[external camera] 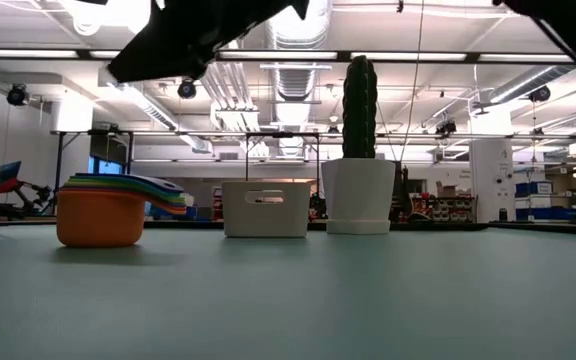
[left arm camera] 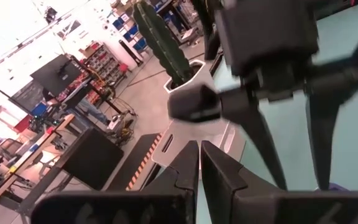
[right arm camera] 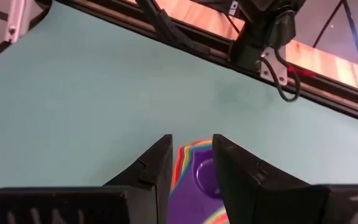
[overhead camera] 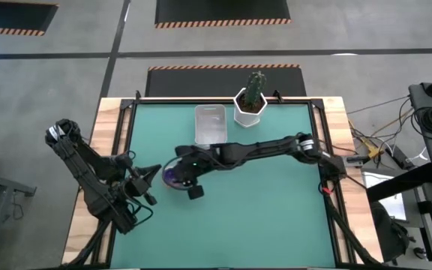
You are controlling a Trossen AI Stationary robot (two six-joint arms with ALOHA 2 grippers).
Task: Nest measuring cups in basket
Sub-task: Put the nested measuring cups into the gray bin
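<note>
Your measuring cups [external camera: 108, 208] already sit nested in one stack on the bench [overhead camera: 276, 202], orange at the bottom with the coloured rims and handles fanned above it, well left of the basket [external camera: 264, 209] in the low view. From above, the stack [overhead camera: 175, 175] lies in front of the basket [overhead camera: 210, 124], nearer the left arm, and it is not yet inside.

Your right gripper [right arm camera: 191, 171] hangs over the stack, its fingers [right arm camera: 151, 171] partly spread with the purple cup's handle and the rainbow edge of rims between them. I cannot tell whether they touch the plastic or only straddle it; the low view shows the stack flat on the bench and dark arm parts above it, apart from it. That placement suits a grab by the handles, which would let you carry all the cups as one.

Your left gripper [left arm camera: 199, 167] waits at the bench's left side with its fingers pressed together, empty, pointed toward the cactus pot [overhead camera: 250, 107] and the basket.

Judging from this, what remains is to pinch, lift and set the stack into the basket beside the pot, keeping clear of the cactus.
</note>
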